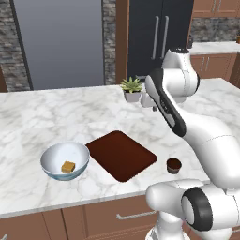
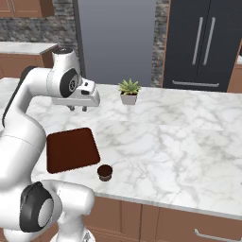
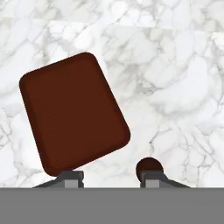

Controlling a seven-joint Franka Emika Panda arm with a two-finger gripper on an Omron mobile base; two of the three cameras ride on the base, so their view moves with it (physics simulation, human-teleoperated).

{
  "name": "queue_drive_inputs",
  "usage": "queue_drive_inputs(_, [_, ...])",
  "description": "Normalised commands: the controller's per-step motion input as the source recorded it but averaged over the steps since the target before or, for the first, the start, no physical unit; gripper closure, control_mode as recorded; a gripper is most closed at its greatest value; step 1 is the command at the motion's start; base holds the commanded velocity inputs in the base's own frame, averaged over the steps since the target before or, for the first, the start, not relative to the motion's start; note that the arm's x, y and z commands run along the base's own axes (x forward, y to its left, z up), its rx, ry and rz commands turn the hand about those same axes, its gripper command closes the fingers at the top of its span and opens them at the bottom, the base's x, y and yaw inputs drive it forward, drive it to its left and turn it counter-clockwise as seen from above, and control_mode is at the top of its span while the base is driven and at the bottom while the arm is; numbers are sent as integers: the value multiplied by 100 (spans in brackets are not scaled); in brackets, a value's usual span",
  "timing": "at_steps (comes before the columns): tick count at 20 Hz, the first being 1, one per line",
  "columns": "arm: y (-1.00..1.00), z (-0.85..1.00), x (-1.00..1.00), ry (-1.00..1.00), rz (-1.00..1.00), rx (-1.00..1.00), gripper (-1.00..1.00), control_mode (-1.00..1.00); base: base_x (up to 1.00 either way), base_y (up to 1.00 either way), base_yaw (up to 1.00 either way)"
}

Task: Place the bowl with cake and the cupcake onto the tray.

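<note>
The pale blue-grey bowl (image 1: 64, 160) stands on the marble counter near its front edge, with the tan cake cube (image 1: 68, 166) inside it. Right beside it lies the dark reddish-brown tray (image 1: 121, 154) (image 2: 71, 150) (image 3: 74, 113), bare. The dark brown cupcake (image 1: 174, 165) (image 2: 105, 172) (image 3: 149, 167) sits on the counter just off the tray's other side. My gripper (image 2: 78, 108) (image 3: 112, 178) hangs open well above the counter, over the tray's near edge, with nothing between its fingers.
A small potted succulent in a white pot (image 1: 132, 90) (image 2: 129, 92) stands further back on the counter. The counter's front edge (image 1: 70, 206) runs just before the bowl and cupcake. A fridge and cabinets lie behind the island.
</note>
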Motion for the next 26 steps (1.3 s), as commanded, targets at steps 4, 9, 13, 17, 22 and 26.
queue_drive_inputs(4, [16,-11,0,0,0,0,-100,-100,0,0,0])
queue_drive_inputs(9, [42,-25,0,0,0,4,-100,-100,0,0,0])
queue_drive_inputs(13, [45,-30,0,0,0,7,-100,-100,0,0,0])
queue_drive_inputs(17, [50,-29,0,0,0,4,-100,-100,0,0,0])
queue_drive_inputs(22, [51,-26,0,0,0,2,-100,-100,0,0,0])
queue_drive_inputs(26, [49,-29,0,0,0,4,-100,-100,0,0,0])
